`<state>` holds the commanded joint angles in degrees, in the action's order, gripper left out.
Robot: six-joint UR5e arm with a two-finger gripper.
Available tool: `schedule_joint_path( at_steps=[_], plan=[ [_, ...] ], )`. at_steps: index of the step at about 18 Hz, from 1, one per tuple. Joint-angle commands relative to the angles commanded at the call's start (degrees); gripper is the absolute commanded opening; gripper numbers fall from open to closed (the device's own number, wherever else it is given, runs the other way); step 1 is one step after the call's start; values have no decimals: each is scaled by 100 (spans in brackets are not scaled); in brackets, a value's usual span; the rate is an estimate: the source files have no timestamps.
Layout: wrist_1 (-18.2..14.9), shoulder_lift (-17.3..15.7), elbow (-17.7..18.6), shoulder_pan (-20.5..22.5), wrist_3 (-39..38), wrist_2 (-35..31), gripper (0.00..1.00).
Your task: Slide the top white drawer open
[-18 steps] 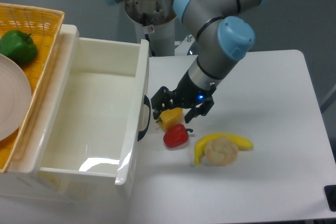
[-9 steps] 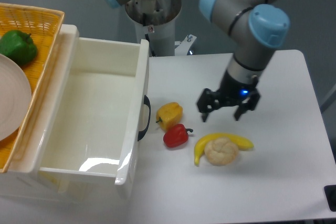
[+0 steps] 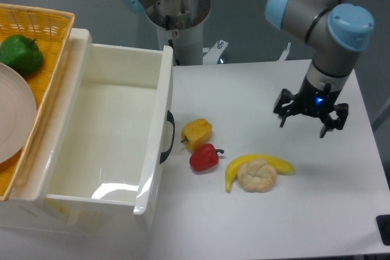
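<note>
Top white drawer stands pulled far out of the cabinet at table left, tray empty; glossy rigid plastic, likely light and slick, so the curved black handle on its front is the sensible place to grip. Gripper hangs well apart at right, fingers spread, holding nothing. Yellow basket on top holds a green pepper and a white plate.

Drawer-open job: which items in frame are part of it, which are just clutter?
Job:
- top white drawer, pulled out, with its black handle
- gripper, open, over the table away from the drawer

Clutter:
- yellow pepper
- red pepper
- banana
- bread roll
- wicker basket holding green pepper and plate
</note>
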<state>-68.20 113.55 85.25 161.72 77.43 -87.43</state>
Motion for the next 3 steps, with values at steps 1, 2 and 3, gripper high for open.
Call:
schedule_joint_path(
  at_steps=[1,2,3],
  plan=[
    [9,61,0,-9,1,-185,100],
    [9,114,-17,-9,1,-308,100],
    [9,158,-35,-9,1,-336,100]
  ],
)
